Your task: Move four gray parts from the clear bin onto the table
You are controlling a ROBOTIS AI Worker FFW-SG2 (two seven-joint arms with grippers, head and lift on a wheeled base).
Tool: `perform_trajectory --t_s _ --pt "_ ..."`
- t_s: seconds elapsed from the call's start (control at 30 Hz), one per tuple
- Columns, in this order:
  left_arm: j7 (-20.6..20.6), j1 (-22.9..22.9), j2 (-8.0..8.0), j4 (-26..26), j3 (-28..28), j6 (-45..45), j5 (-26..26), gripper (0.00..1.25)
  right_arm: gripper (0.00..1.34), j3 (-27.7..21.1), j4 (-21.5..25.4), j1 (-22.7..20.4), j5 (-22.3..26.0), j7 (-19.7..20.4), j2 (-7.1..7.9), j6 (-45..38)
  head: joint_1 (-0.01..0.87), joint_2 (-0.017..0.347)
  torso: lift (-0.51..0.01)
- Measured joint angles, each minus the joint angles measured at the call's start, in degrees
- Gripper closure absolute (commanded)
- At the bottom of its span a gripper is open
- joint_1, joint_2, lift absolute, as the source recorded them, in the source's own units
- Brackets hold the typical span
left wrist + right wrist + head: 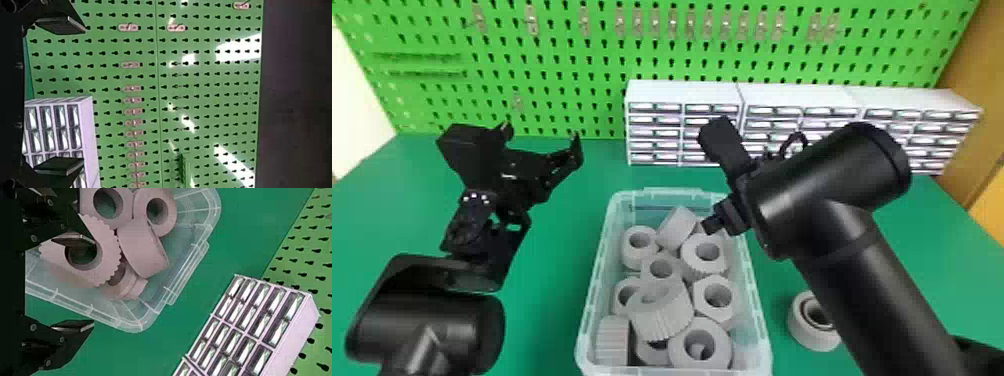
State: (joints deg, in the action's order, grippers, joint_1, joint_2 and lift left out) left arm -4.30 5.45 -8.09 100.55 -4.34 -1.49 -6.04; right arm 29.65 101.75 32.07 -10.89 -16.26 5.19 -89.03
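Fingers spread wide and empty, the right gripper [74,283] hangs over the clear bin [596,270], likely to straddle a gray part [667,316] (a loose one [804,334] lies right of it); the left gripper [541,134], also open and empty, idles left.

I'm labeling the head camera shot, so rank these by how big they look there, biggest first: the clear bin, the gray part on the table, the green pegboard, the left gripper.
1. Green pegboard
2. Clear bin
3. Left gripper
4. Gray part on the table, partly behind the right arm
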Motion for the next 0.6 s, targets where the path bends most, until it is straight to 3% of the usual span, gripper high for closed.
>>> perform_trajectory --t_s 0.6 --pt "0.0 0.0 0.0 0.0 -0.05 0.0 -0.03 0.11 0.52 0.23 -0.82 0.36 0.17 0.0 0.01 -0.08 0.678 0.034 -0.05"
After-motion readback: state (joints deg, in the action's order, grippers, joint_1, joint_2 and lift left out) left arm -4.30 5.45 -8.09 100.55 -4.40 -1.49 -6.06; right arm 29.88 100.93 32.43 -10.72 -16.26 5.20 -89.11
